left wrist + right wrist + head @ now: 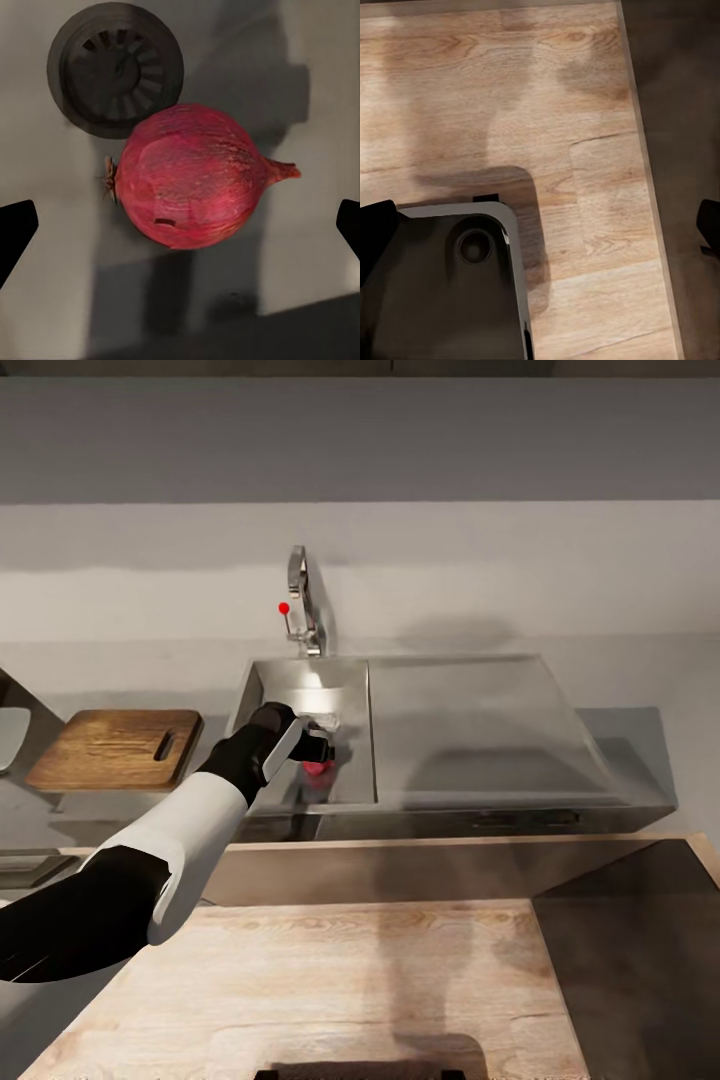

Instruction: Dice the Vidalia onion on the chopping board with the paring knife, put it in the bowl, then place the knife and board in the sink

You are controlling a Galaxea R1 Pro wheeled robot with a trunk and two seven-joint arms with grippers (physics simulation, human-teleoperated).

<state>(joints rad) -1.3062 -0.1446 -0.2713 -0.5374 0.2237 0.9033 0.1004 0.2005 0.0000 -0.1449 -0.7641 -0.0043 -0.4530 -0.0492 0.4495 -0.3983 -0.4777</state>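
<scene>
Vidalia onion in sink — left jaws spread, straddling.

Left end effector open, lowered

Left arm: white shell mid-section, black upper & wrist segments, black jaws.

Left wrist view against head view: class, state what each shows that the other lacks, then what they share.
Left wrist view alone: the round dark drain, and the open left gripper with its fingers either side of the onion. Head view alone: chopping board, tap, countertop. Shared: the Vidalia onion lying in the sink.
</scene>
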